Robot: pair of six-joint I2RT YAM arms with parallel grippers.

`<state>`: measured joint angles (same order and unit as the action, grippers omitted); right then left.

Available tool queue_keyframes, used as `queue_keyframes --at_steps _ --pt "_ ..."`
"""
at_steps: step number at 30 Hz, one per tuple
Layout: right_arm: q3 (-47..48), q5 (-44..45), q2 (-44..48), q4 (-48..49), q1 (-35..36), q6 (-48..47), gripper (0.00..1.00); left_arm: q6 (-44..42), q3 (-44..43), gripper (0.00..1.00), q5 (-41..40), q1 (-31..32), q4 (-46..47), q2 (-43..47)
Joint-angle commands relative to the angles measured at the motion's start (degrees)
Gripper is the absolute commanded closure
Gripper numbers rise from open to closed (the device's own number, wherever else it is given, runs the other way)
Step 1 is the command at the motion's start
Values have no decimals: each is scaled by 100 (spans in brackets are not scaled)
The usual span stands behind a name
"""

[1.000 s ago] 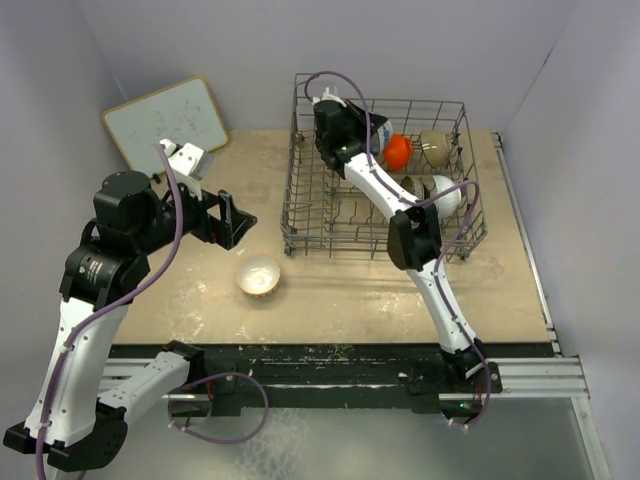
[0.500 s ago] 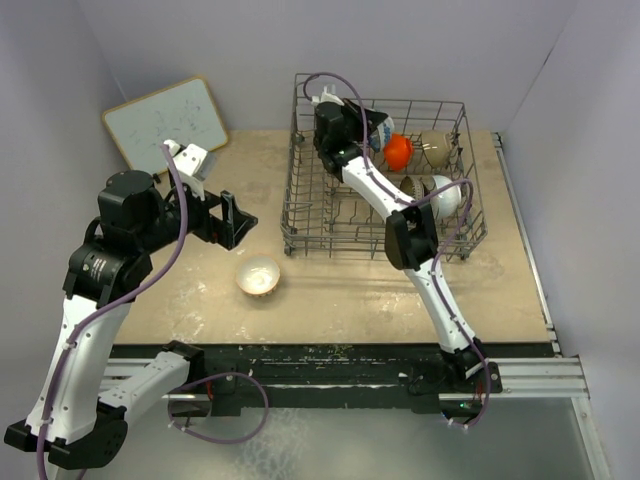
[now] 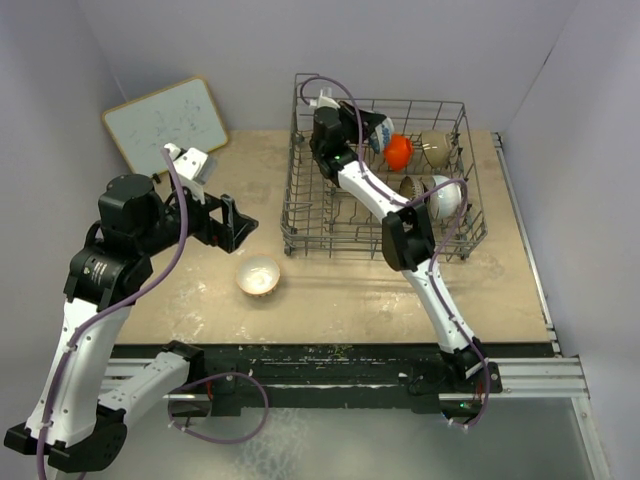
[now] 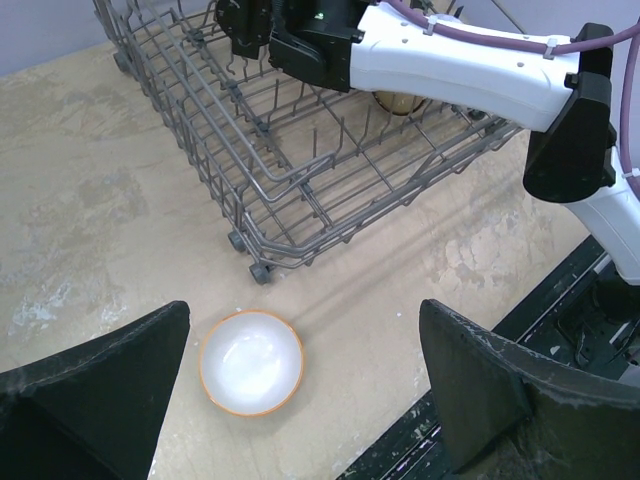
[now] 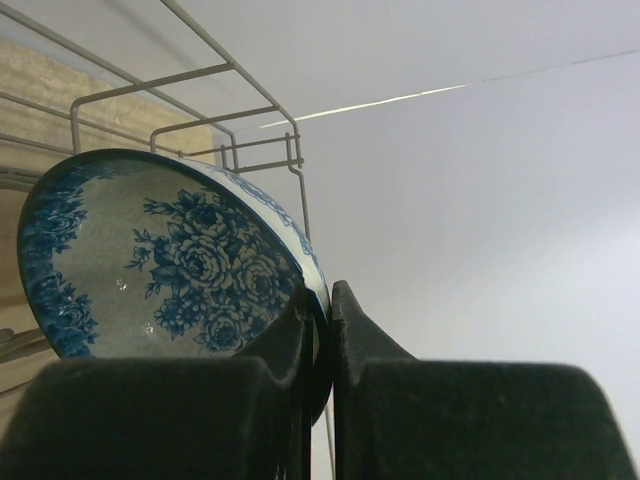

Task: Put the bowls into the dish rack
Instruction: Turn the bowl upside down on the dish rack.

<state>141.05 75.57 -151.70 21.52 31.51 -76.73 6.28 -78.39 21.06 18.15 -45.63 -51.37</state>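
the right gripper (image 5: 322, 300) is pinched shut on the rim of the blue-and-white bowl (image 5: 170, 260), one finger inside the rim and one outside; only the right wrist view shows this grip and the rose pattern on the bowl's inside, with the bowl tilted on edge and the top wires of the dish rack (image 3: 310, 215) behind it. the top view shows instead where that bowl is: in the far middle part of the rack, up by its top wires, just beside the orange-red bowl (image 3: 398, 150). the left gripper (image 4: 305, 318) stands wide open and holds nothing, hovering over the table (image 3: 200, 290) near the rack's near left corner; its wrist view looks down on a pale bowl (image 4: 251, 361) with a tan rim, upright on the table, apart from the rack. the rack holds the orange-red bowl and a brown-rimmed bowl (image 3: 434, 146) side by side along the far side, a white bowl (image 3: 447, 195) on edge toward the right side, and a brownish bowl (image 3: 410, 185) partly hidden by the right arm. a white board (image 3: 167, 122) sits at the far left corner; its faint marks cannot be read
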Motion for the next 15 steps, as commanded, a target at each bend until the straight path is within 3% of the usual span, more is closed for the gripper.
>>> queue_keyframes --at_steps 1,15 --pt "170 79 -60 397 65 -137 100 -139 53 1 56 42 282 93" --pt "291 -35 -421 360 65 -128 94 -163 130 1 17 47 326 20"
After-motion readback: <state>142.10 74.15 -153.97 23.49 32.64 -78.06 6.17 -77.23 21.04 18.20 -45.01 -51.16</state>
